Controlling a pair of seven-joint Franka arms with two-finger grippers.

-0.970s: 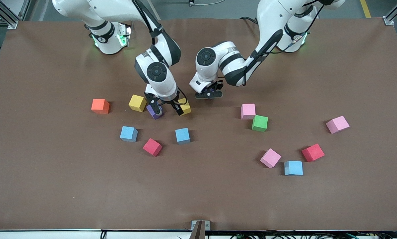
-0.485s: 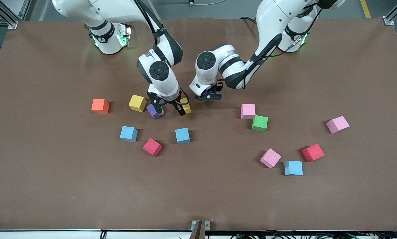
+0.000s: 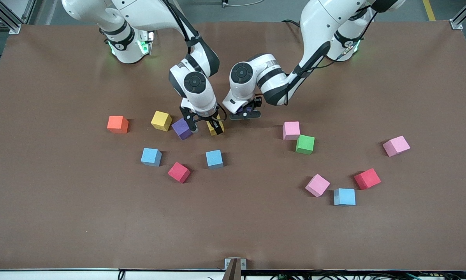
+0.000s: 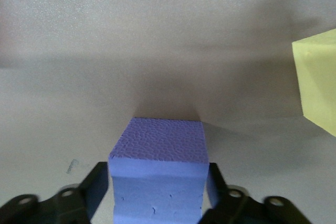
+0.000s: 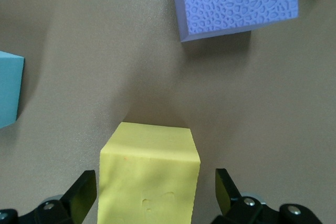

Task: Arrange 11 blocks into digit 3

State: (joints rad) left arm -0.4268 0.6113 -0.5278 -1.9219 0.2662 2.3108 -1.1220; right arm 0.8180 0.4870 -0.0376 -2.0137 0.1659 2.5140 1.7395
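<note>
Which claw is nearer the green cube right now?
Left. The left claw is around a purple cube, a few cubes from the green cube; the right claw, around a yellow cube, is farther off.

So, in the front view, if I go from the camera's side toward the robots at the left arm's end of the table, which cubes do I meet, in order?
Light blue cube → pink cube → red cube → green cube and a pink cube about level → pink cube.

non-task: we see an orange cube [image 3: 117, 124] | spot: on the brown table mat [image 3: 61, 217] at about 9 o'clock | state: resting alone
</note>
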